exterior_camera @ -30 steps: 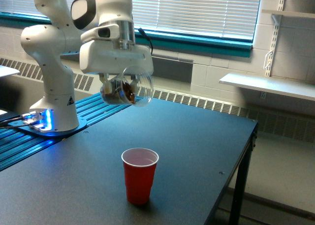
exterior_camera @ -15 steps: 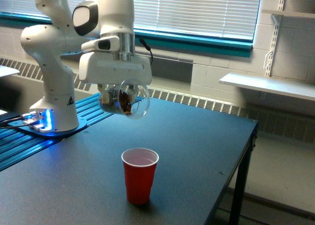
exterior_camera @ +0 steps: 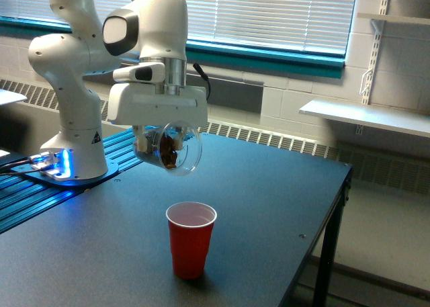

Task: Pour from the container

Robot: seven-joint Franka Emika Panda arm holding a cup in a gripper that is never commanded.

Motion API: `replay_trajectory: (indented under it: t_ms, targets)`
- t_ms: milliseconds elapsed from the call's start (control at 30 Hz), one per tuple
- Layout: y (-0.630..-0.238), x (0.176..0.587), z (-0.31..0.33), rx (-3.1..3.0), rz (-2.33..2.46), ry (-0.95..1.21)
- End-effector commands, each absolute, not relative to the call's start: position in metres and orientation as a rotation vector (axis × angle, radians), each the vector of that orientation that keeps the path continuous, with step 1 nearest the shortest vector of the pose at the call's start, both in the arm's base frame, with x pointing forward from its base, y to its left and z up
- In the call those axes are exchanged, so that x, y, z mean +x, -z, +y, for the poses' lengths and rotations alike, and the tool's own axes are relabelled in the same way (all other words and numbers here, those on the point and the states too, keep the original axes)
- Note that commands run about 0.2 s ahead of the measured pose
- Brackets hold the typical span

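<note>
Clear container [exterior_camera: 170, 148] tipped sideways betw. jaws of gripper [exterior_camera: 158, 144], clamped on it, above red cup [exterior_camera: 190, 239].

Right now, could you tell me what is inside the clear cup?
The clear cup, tipped sideways in the pincer, holds some dark brown bits; what they are is unclear, and the fingers hide part.

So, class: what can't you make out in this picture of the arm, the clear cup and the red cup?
- Fingers: exterior view, hidden behind the clear cup and the white hand body.
- Brown contents of the clear cup: too small and blurred to identify.
- Red cup interior: the rim hides its depth.
- Table: near edge cut off by the frame.
</note>
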State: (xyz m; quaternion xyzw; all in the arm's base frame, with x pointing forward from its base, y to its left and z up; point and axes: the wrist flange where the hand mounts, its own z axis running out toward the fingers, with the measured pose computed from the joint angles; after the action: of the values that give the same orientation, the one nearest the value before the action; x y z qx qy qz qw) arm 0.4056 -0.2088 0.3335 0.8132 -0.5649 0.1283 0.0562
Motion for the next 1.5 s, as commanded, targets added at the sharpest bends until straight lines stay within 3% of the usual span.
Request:
replay_trajectory:
  t_ms: [33,1500]
  targets:
    - [-0.33,0.411,-0.207,2.45,-1.714,-0.362]
    - [-0.299,0.427,-0.199,2.423,-1.609,-0.201]
